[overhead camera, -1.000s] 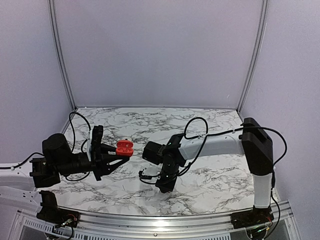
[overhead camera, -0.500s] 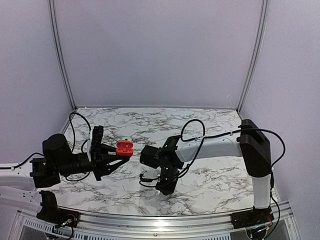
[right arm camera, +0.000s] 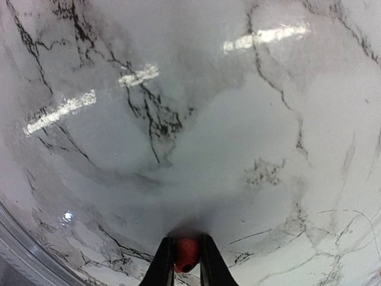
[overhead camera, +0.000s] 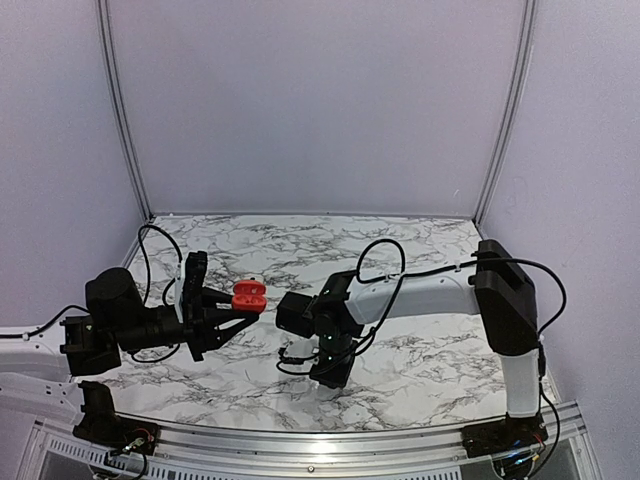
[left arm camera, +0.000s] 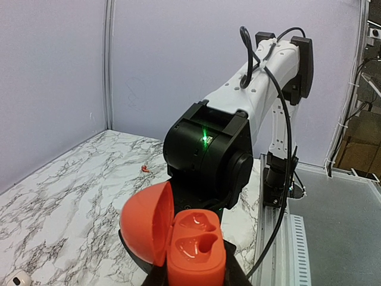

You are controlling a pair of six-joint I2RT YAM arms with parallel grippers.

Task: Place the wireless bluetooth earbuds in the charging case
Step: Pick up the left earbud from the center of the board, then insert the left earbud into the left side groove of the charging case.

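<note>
Right now your right gripper [right arm camera: 186,244] pinches a red earbud [right arm camera: 187,254] close to the table [right arm camera: 208,119]; your left gripper [left arm camera: 194,277] clamps the open case [left arm camera: 195,253].

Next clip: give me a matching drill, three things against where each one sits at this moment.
Things:
1. charging case
2. earbud
3. small red piece

Places:
A. lying loose on the marble table
B. pinched in the right gripper
C. lid open, held up by the left gripper

Pairs: 1-C, 2-B, 3-A
</note>
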